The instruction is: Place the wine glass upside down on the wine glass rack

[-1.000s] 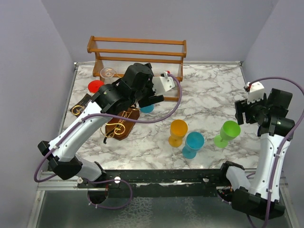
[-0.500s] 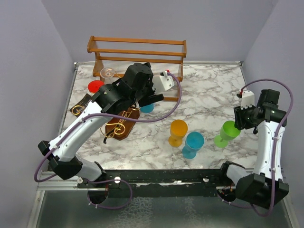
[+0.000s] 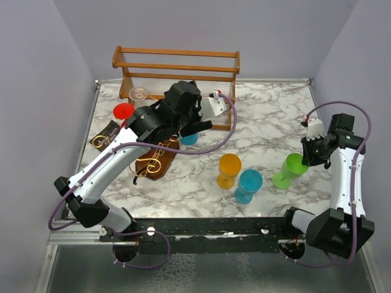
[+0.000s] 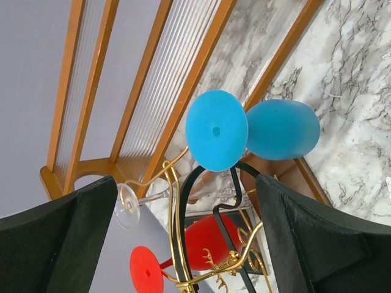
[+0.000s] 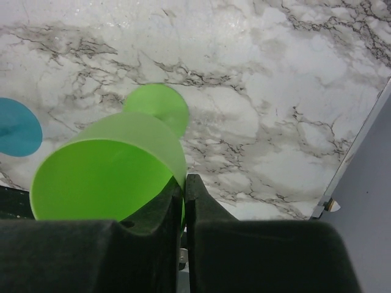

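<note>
My right gripper (image 3: 304,159) is shut on the rim of a green wine glass (image 3: 291,171) that stands upright on the marble at the right. One finger is inside the bowl (image 5: 107,168) and one outside; the gripper (image 5: 184,180) pinches the wall. The wine glass rack (image 3: 155,161), gold wire on a dark brown base, stands left of centre. My left gripper (image 3: 194,129) hovers open over it. A blue glass (image 4: 217,138) sits foot up at the rack's wires (image 4: 176,207), in front of my spread fingers and touching neither.
An orange glass (image 3: 229,170) and a teal glass (image 3: 248,185) stand mid-table. A red glass (image 3: 123,110) and a clear glass (image 3: 139,94) hang on the wine glass rack (image 3: 105,137), at its left end. The orange-brown slatted frame (image 3: 176,66) lines the back edge.
My right gripper came down to the green glass and shut on its rim. The left arm shifted slightly and stayed open.
</note>
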Available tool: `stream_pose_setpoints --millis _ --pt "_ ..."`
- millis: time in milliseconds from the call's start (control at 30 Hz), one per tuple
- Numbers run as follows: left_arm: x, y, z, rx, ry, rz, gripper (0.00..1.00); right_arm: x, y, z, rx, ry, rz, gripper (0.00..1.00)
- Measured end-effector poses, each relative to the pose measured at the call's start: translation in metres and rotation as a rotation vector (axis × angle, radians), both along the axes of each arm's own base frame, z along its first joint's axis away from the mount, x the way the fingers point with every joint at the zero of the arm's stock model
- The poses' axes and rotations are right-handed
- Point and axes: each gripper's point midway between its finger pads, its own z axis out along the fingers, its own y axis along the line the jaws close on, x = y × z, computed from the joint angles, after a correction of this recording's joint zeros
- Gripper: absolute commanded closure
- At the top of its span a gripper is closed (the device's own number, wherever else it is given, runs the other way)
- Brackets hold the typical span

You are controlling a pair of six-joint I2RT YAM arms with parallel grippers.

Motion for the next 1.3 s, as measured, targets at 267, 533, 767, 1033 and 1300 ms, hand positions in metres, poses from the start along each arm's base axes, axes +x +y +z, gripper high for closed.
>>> stream_pose_setpoints --millis 267,533,767,1033,1300 --pt "0.004 0.003 0.0 -0.004 0.002 0.019 0.01 0.035 -0.004 0.049 -0.012 -0.129 0.048 0.99" --pt "0.013 0.007 0.024 -0.138 0.002 0.063 0.01 0.086 -0.003 0.144 -0.006 -0.374 0.107 0.99" --pt "0.031 0.007 0.068 -0.374 -0.006 0.097 0.01 0.111 0.011 0.215 0.052 -0.567 0.15 0.99" --pt "0.044 0.0 0.084 -0.613 0.048 0.111 0.01 0.129 0.031 0.257 0.152 -0.727 0.18 0.99" --pt "0.047 -0.029 0.093 -0.812 0.118 0.057 0.02 0.145 0.052 0.297 0.281 -0.88 0.208 0.99"
